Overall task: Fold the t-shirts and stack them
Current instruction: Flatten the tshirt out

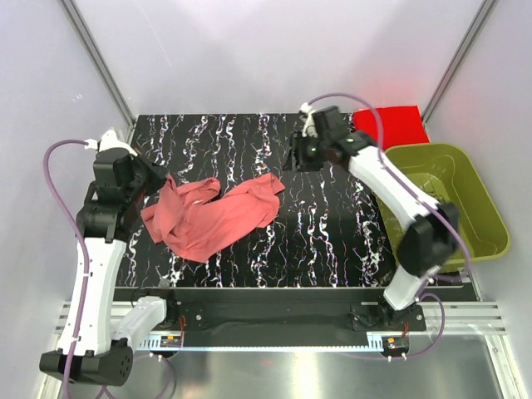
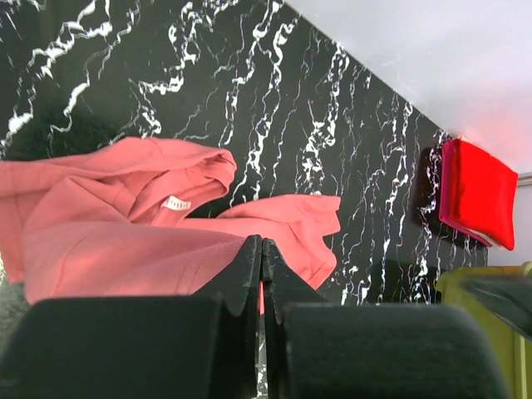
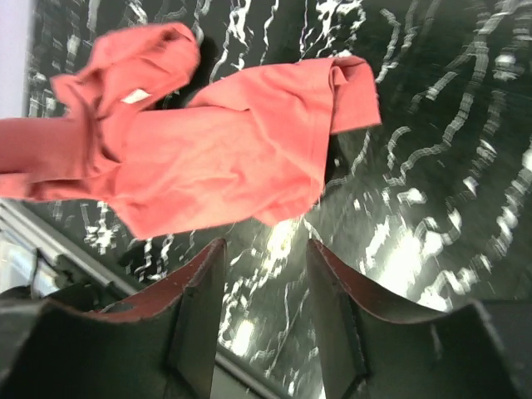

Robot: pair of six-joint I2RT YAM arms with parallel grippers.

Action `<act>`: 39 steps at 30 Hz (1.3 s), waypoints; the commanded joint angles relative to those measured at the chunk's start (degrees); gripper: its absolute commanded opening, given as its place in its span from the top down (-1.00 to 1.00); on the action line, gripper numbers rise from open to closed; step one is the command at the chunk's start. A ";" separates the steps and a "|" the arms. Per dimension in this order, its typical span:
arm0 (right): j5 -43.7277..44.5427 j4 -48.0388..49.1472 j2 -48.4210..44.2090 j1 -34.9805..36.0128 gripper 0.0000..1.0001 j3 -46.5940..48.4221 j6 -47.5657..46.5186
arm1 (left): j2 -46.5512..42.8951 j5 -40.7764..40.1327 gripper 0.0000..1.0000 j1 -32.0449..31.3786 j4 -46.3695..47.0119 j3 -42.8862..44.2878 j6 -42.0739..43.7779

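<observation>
The salmon-pink t-shirt (image 1: 212,214) lies crumpled on the left half of the black marbled table (image 1: 332,224). It also shows in the left wrist view (image 2: 125,241) and the right wrist view (image 3: 224,158). The red t-shirt (image 1: 389,125) lies folded at the back right corner and shows in the left wrist view (image 2: 480,193). My left gripper (image 1: 155,178) is shut at the pink shirt's left edge, with the cloth pinched in its tips (image 2: 262,243) and held up. My right gripper (image 1: 293,156) hangs open and empty (image 3: 264,243) above bare table, right of the pink shirt.
An olive-green plastic basket (image 1: 482,199) stands off the table's right side, next to the right arm's base. White walls and slanted metal posts (image 1: 100,62) enclose the back. A metal rail (image 1: 274,328) runs along the near edge.
</observation>
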 commanded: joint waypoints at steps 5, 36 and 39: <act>-3.17 3.60 15.98 1.84 -0.04 6.53 -1.67 | -2.55 -2.41 1.00 0.85 1.53 1.72 4.67; 8.99 4.51 12.84 5.01 1.00 5.36 -0.08 | 2.73 6.64 1.00 1.11 4.88 14.97 3.61; 18.68 -4.82 4.15 4.58 1.00 12.21 -2.72 | 6.32 7.51 1.00 1.11 3.12 25.24 3.79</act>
